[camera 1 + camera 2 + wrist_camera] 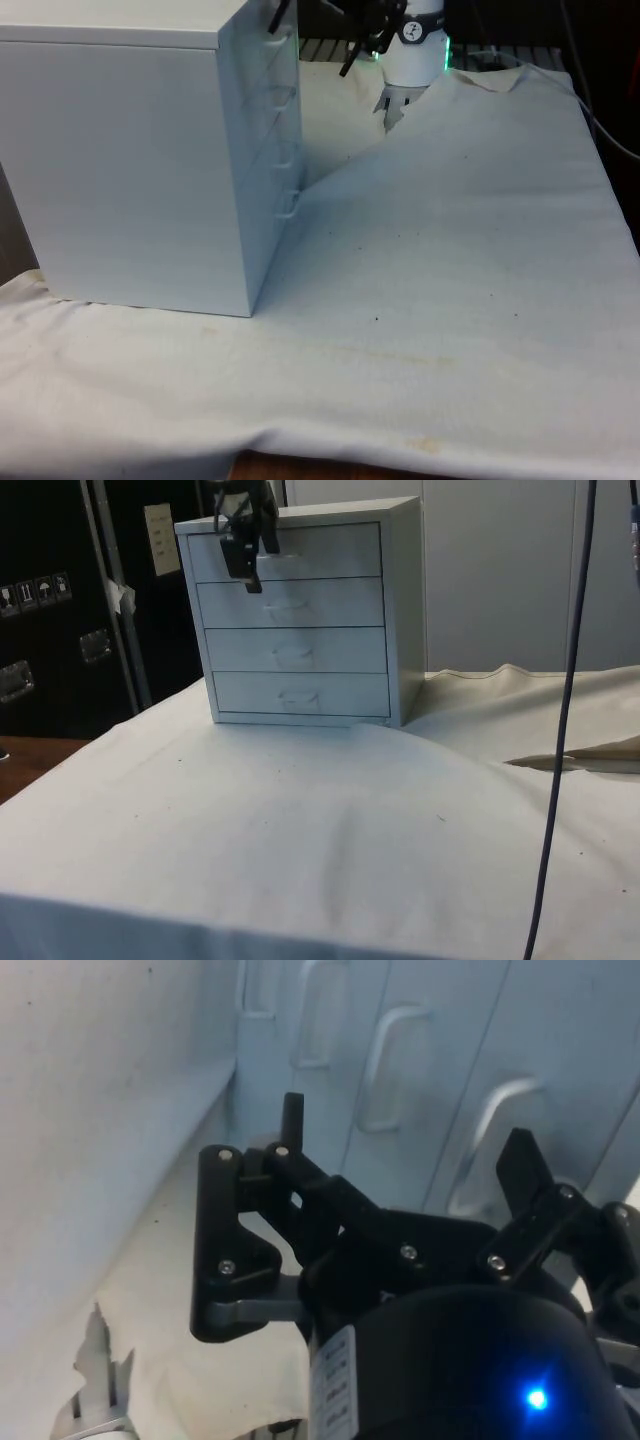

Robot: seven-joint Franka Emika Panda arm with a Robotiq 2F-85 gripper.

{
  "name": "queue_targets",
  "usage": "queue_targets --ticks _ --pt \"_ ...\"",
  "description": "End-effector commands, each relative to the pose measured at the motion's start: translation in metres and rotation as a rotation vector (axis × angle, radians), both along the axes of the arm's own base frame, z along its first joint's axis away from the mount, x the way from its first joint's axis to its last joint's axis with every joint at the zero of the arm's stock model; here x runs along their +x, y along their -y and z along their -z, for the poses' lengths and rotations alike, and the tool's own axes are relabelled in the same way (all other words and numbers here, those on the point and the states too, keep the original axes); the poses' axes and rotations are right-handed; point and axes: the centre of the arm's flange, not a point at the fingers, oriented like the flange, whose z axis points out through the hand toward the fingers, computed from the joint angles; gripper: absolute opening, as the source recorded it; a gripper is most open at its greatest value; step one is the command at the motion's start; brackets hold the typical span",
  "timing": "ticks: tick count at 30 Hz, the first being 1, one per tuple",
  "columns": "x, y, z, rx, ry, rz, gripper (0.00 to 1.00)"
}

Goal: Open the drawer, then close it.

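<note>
Hovering in front of the white chest of drawers (300,610), my claw (245,555) sits level with the top drawer (290,552), just beside its handle (495,1140) and not clamped on anything; in the wrist view my two black fingers (520,1165) stand spread apart with the pale drawer fronts showing between them, so I read the claw as released. All four drawer fronts lie flush with the chest's face in the side view, each with a small curved handle at its middle, and the top drawer looks closed. The chest stands upright on the table (450,250), which is covered by a white cloth (300,830) that lies rumpled, with a raised fold running away from the chest's lower corner. In the front view the chest occupies that view's left, turning a plain side panel to the camera, with the handles in profile along its edge and my claw (280,15) at the top corner of the drawer face.
</note>
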Motion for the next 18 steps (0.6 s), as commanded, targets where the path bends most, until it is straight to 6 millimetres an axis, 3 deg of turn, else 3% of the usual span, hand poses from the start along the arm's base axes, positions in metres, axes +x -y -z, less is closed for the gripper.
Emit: queue_targets --ticks 1,18 --pt "0.0005 0.0001 0.0004 -0.016 0.001 0.000 1.00" --pt "0.0009 0.0001 0.0091 -0.044 -0.008 -0.003 1.00"
